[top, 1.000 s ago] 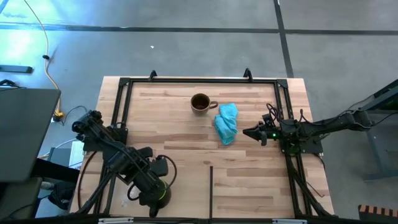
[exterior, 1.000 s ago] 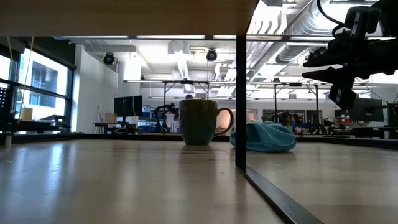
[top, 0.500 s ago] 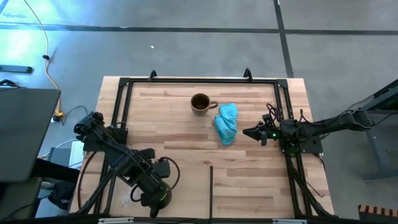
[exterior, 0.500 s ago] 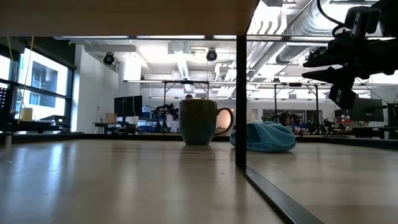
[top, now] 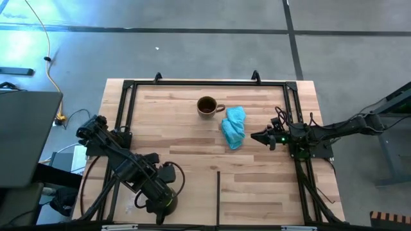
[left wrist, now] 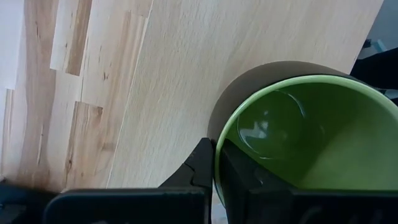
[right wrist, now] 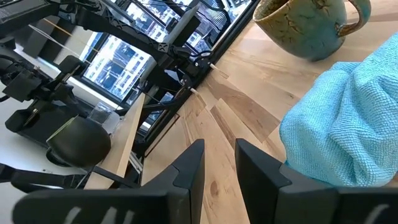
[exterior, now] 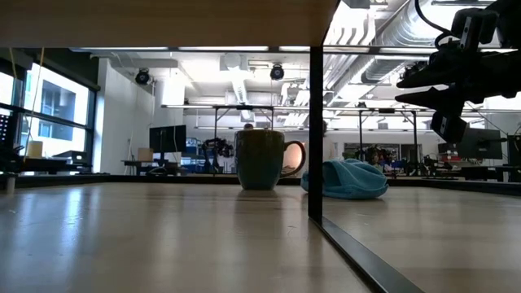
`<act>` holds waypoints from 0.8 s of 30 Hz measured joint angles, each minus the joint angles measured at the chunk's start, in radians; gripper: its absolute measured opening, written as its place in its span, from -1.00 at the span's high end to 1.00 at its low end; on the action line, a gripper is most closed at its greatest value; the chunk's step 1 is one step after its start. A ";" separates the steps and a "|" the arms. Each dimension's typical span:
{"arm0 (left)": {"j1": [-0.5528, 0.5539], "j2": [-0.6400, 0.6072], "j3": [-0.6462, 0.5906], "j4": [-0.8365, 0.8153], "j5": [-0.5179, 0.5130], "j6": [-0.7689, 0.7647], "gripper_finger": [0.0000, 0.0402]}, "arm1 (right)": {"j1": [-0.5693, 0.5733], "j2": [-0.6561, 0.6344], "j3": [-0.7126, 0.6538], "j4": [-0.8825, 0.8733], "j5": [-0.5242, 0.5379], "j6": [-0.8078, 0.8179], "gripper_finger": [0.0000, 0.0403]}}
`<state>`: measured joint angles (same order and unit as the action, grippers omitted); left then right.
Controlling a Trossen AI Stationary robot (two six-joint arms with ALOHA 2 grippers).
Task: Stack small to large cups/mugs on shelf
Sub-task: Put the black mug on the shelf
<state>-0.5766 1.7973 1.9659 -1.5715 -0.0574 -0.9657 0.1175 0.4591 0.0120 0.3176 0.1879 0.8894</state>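
Fingers of my left gripper (left wrist: 217, 165) pinch the rim of the green mug (left wrist: 311, 137), one inside, one outside, at the shelf's (top: 192, 160) near-left corner. Its glossy bowl is empty; a clear cup (left wrist: 273, 124) stands beside the mug. My right gripper (top: 260, 136) waits empty, fingers apart, beside the blue cloth (top: 234, 126). I see the brown mug (top: 207, 106) far across from the left, upright, handle toward the cloth

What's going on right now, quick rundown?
Left hand shut on green mug. Right hand empty, hovering beside blue cloth. Brown mug untouched.
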 joint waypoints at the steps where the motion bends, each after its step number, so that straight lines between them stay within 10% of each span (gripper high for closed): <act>1: 0.000 0.000 0.000 0.000 -0.001 0.000 1.00 | 0.000 0.000 0.000 0.000 0.000 0.000 0.60; 24: 0.000 0.004 0.057 0.001 -0.053 0.016 1.00 | 0.000 0.000 0.000 0.000 0.000 -0.008 0.60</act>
<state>-0.5766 1.8011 2.0228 -1.5709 -0.1101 -0.9497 0.1177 0.4588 0.0120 0.3176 0.1879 0.8814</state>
